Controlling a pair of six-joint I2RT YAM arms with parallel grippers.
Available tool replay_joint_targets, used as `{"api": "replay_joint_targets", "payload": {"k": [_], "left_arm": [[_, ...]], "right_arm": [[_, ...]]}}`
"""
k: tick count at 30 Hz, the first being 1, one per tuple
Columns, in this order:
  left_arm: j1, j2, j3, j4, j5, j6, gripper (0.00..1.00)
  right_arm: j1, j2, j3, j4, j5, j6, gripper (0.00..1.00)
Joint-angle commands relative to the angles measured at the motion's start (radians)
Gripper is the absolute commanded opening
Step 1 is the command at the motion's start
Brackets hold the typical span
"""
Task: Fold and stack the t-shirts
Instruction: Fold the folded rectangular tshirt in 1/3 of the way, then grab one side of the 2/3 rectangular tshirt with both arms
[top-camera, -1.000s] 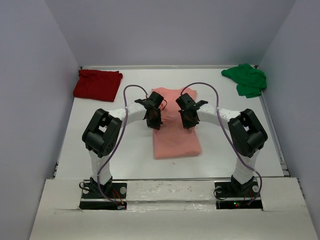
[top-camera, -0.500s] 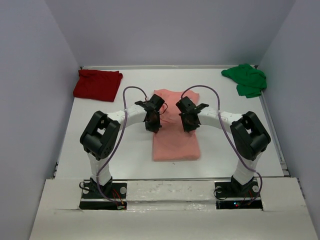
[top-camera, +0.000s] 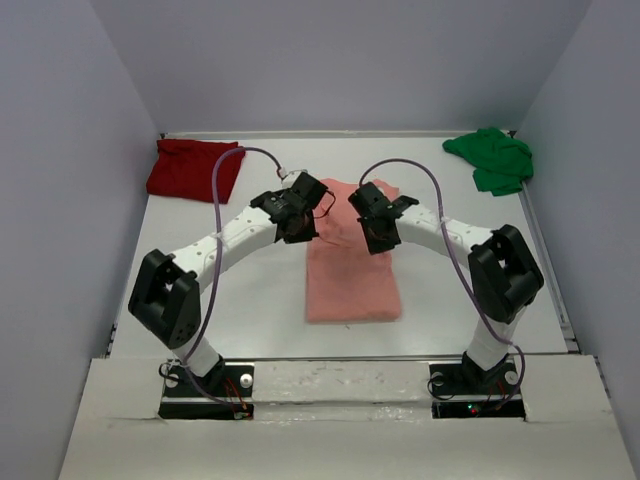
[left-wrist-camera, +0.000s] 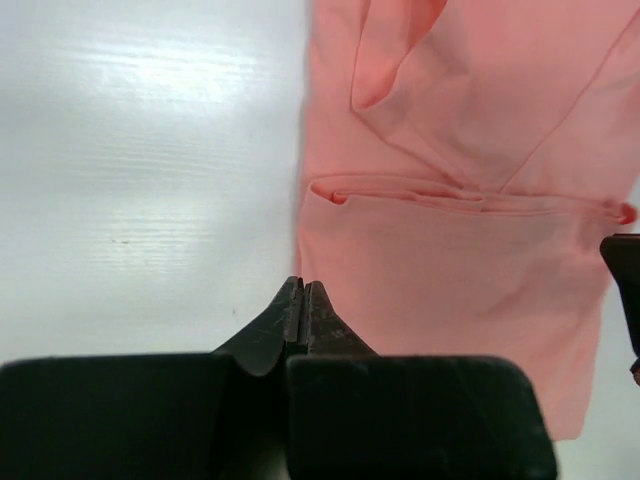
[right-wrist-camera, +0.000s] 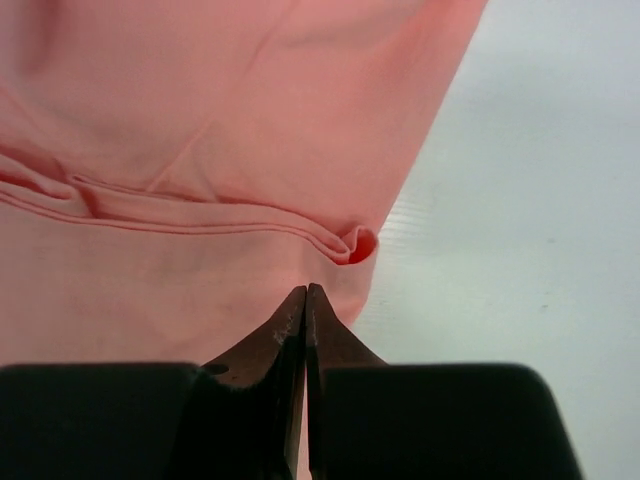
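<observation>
The salmon-pink t-shirt (top-camera: 352, 275) lies folded into a narrow upright strip at the middle of the desk (top-camera: 240, 290), its long edges running from near to far. A doubled fold line crosses it from side to side, with a small curl of cloth at each end.

The left claw (left-wrist-camera: 302, 298) has its fingers pressed together, the tips right over the strip's left edge just nearer than that fold line. The right claw (right-wrist-camera: 306, 303) is likewise closed, its tips at the strip's right edge just beside the curl. No cloth shows between either pair of fingers; whether the tips touch the cloth I cannot tell.

The dark red t-shirt (top-camera: 193, 168) lies folded flat in the far left corner, close to the left wall (top-camera: 70, 200). The green t-shirt (top-camera: 492, 158) sits crumpled in the far right corner. Both are well apart from the pink one, with bare white desk on either side of the strip and in front of it.

The surface is smooth, white and faintly ribbed. Pale lilac walls close in three sides.
</observation>
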Motion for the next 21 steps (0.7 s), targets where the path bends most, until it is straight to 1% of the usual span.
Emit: {"api": "replay_joint_targets", "payload": {"k": [1,2,3,4,5,6,7,8,9,10,11,12,13,14,16,17,19,21], "left_arm": [[-0.021,-0.135,0.123,-0.099,-0.193,0.006,0.0],[-0.021,-0.15,0.137,-0.108,-0.196,0.029,0.03],[-0.021,-0.164,0.137,-0.111,-0.184,0.04,0.05],[-0.021,-0.191,0.134,-0.113,-0.171,0.05,0.07],[-0.021,-0.205,0.107,-0.116,-0.124,0.055,0.11],[-0.021,-0.243,0.081,-0.107,-0.086,0.06,0.14],[-0.02,-0.267,0.044,-0.089,-0.038,0.06,0.18],[-0.001,-0.297,-0.072,-0.003,0.137,0.061,0.33],[0.022,-0.367,-0.149,0.064,0.275,0.063,0.4],[0.051,-0.403,-0.242,0.135,0.401,0.038,0.46],[0.074,-0.443,-0.421,0.214,0.604,0.014,0.57],[0.103,-0.509,-0.495,0.358,0.676,-0.009,0.6],[0.111,-0.532,-0.558,0.402,0.712,-0.031,0.62],[0.114,-0.554,-0.64,0.431,0.728,-0.06,0.63],[0.123,-0.601,-0.698,0.502,0.777,-0.084,0.67],[0.126,-0.613,-0.744,0.546,0.812,-0.112,0.68],[0.131,-0.632,-0.771,0.565,0.823,-0.118,0.68],[0.132,-0.635,-0.774,0.562,0.82,-0.115,0.68]], "right_arm": [[0.019,-0.096,0.174,-0.131,0.113,-0.034,0.12],[0.029,-0.117,0.226,-0.183,0.12,-0.028,0.26],[0.029,-0.131,0.241,-0.209,0.129,-0.02,0.35],[0.029,-0.149,0.248,-0.231,0.133,-0.006,0.49],[0.029,-0.2,0.222,-0.258,0.127,0.011,0.52],[0.029,-0.233,0.188,-0.26,0.116,0.047,0.56],[0.029,-0.275,0.138,-0.252,0.101,0.069,0.6],[0.029,-0.374,0.008,-0.213,0.029,0.109,0.67],[0.029,-0.431,-0.067,-0.177,-0.037,0.121,0.72],[0.029,-0.491,-0.141,-0.141,-0.18,0.141,0.8],[0.029,-0.554,-0.212,-0.054,-0.244,0.167,0.82],[0.029,-0.674,-0.337,-0.007,-0.391,0.202,0.84],[0.029,-0.732,-0.385,0.02,-0.392,0.225,0.86],[0.029,-0.784,-0.424,0.036,-0.428,0.248,0.88],[0.029,-0.913,-0.519,0.048,-0.475,0.301,0.89],[0.029,-0.939,-0.544,0.053,-0.489,0.33,0.89],[0.029,-0.975,-0.612,0.068,-0.545,0.347,0.89],[0.029,-0.988,-0.653,0.074,-0.542,0.38,0.89]]}}
